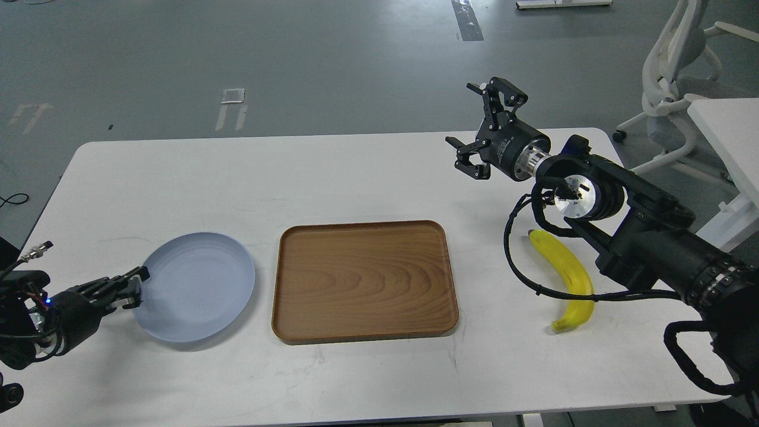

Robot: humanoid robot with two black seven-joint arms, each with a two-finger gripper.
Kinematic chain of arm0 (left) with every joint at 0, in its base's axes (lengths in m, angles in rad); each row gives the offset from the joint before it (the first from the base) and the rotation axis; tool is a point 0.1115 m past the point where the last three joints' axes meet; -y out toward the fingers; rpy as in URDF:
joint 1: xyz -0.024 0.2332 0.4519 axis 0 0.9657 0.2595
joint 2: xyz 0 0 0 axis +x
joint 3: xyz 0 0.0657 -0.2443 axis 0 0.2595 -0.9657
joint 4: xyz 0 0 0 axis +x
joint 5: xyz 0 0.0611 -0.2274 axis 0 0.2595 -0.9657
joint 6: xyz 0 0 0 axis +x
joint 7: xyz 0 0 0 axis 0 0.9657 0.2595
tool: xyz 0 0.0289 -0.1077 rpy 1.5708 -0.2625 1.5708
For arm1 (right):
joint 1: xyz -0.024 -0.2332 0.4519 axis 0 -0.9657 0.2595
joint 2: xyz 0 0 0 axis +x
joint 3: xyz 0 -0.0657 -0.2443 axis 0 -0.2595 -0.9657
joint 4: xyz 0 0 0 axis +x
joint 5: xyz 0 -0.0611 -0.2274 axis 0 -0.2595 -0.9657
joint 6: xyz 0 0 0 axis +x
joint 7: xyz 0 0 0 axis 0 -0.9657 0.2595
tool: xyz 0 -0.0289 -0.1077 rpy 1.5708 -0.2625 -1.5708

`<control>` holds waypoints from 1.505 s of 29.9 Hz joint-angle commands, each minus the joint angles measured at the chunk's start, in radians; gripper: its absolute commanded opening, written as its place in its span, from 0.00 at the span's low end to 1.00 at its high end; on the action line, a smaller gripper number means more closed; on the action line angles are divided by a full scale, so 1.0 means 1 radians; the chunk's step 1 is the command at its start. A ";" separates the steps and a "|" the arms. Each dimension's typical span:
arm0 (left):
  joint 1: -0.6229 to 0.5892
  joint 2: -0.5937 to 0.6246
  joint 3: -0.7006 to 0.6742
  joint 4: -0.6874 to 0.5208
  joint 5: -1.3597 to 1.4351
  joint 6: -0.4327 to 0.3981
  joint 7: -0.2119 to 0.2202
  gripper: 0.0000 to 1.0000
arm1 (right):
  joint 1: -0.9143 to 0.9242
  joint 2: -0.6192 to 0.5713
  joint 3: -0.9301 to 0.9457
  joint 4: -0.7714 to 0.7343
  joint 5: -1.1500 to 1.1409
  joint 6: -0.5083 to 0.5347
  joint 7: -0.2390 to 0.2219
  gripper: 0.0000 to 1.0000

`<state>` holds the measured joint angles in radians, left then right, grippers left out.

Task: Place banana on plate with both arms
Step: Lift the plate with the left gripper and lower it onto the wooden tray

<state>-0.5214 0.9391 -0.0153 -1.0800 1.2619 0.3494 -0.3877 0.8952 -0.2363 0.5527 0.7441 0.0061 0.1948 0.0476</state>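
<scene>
nearest to us, our left gripper [131, 289] sits low at the bench's [367, 172] left side, its dark fingers at the left rim of the plate [198, 286]; they are seen end-on and bunched, and they clamp the rim. the plate is pale blue-lavender with faint rings, and it looks tipped, its left side raised off the white bench top, near the front-left part of the bench. just to its right, apart from it, lies the brown wooden tray [364, 281], flat in the middle of the bench with nothing in it.

the banana [568, 277] lies on the bench toward the right edge, well apart from the plate with the tray between them, its dark tip pointing to the far side. a black cable [522, 270] of our right arm loops beside and across it.

our right gripper [471, 127] hangs above the far right part of the bench, claws spread wide and holding nothing. small white print on its body is too fine to read.
</scene>
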 commanded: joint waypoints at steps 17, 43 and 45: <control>-0.284 -0.281 0.024 -0.068 -0.010 -0.173 -0.054 0.00 | 0.034 -0.060 0.015 0.005 0.002 -0.005 0.002 1.00; -0.394 -0.628 0.271 0.242 -0.009 -0.179 -0.039 0.00 | 0.030 -0.083 0.027 0.008 0.002 -0.006 0.002 1.00; -0.394 -0.625 0.273 0.242 -0.009 -0.179 -0.039 0.00 | 0.030 -0.083 0.027 0.008 0.002 -0.006 0.002 1.00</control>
<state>-0.9156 0.3103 0.2567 -0.8380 1.2532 0.1704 -0.4262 0.9250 -0.3191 0.5798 0.7516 0.0077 0.1891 0.0492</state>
